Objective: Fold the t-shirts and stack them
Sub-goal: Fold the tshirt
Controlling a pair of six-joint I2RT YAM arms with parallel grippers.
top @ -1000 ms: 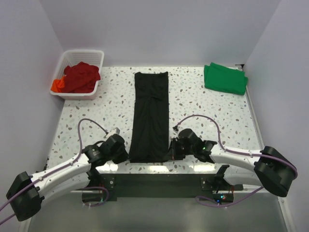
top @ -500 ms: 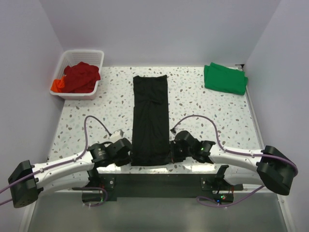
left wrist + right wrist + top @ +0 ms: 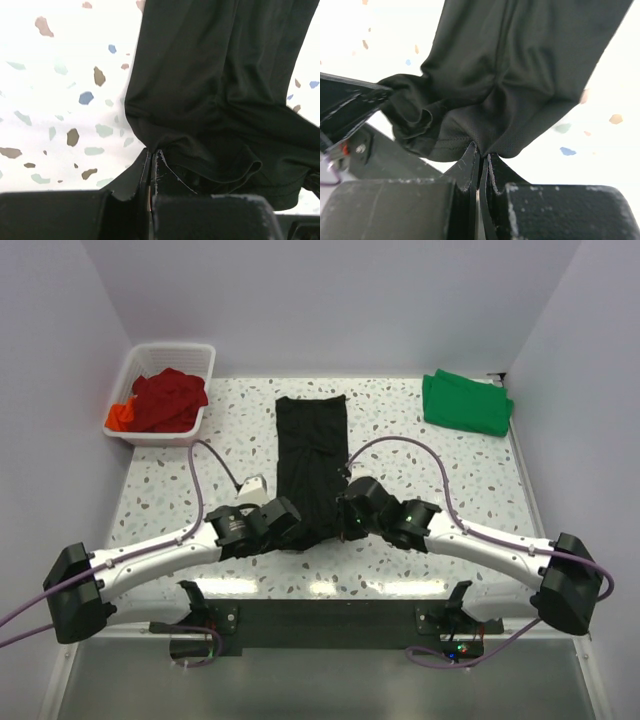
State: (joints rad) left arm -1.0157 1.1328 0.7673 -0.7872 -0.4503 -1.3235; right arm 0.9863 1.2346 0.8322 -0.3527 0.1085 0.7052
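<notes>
Now both hands pinch the black t-shirt's (image 3: pixel 311 455) near hem

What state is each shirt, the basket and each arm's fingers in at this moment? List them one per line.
black t-shirt: folded into a long strip, near end lifted and bunched
green t-shirt: folded, lying at the far right corner
dark red t-shirt: crumpled in the basket
orange t-shirt: crumpled, mostly hidden
basket: upright, holding two shirts
left fingers: shut on the black hem
right fingers: shut on the black hem
</notes>
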